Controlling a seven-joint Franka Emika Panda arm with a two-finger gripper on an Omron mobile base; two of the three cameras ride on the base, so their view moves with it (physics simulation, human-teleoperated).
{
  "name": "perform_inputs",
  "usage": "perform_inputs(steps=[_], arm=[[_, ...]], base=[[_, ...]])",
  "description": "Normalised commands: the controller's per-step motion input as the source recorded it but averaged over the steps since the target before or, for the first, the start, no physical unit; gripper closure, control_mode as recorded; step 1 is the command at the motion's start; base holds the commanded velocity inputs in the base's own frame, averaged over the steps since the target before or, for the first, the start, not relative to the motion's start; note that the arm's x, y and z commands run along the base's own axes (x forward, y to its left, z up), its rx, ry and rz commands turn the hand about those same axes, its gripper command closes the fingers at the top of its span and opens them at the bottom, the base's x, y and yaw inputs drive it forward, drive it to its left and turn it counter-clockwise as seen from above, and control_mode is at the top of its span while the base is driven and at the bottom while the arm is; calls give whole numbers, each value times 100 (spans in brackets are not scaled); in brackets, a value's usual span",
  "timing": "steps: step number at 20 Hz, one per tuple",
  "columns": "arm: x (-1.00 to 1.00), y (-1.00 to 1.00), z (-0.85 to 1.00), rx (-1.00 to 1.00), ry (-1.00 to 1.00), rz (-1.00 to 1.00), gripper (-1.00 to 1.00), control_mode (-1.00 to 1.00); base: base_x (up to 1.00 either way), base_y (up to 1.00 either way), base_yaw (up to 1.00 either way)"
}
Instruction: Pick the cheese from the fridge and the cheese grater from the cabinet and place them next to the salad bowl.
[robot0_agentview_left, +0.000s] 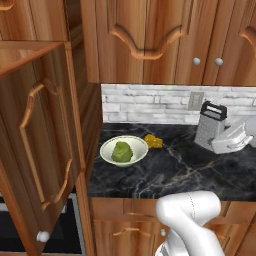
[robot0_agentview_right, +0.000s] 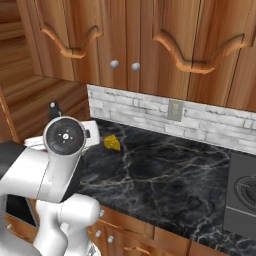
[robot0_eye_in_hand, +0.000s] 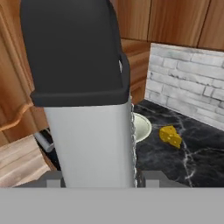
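Observation:
My gripper (robot0_agentview_left: 216, 139) is shut on the cheese grater (robot0_agentview_left: 210, 125), a silver tapered body with a black top handle, tilted and held in the air in front of the counter. In the hand view the cheese grater (robot0_eye_in_hand: 94, 131) stands upright and very close between my fingers (robot0_eye_in_hand: 151, 178). The salad bowl (robot0_agentview_left: 106, 151), white with a green leafy lump, sits on the dark marble counter near the left wall. The yellow cheese (robot0_agentview_left: 153, 141) lies just right of the bowl; the right base view has the cheese (robot0_agentview_right: 112, 143) past my arm. Behind the grater show the bowl's rim (robot0_eye_in_hand: 143, 127) and the cheese (robot0_eye_in_hand: 170, 136).
An open wood cabinet door (robot0_agentview_left: 40, 140) with a round pale knob juts out at the left. Upper cupboards with two silver knobs (robot0_agentview_left: 207, 61) hang over the counter. A wall outlet (robot0_agentview_left: 196, 100) is on the brick backsplash. A dark stovetop (robot0_agentview_right: 245, 195) lies at the far right.

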Motion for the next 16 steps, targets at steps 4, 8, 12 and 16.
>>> perform_inputs(steps=[4, 8, 12, 16], arm=[[40, 0, -12, -4, 3, 0, 100, -100], [67, 0, -23, -4, 10, 0, 100, -100], [64, 0, -26, -1, 11, 0, 100, -100], [39, 0, -46, 0, 7, 0, 100, -100]], base=[[0, 0, 0], [0, 0, 0], [0, 0, 0], [0, 0, 0]])
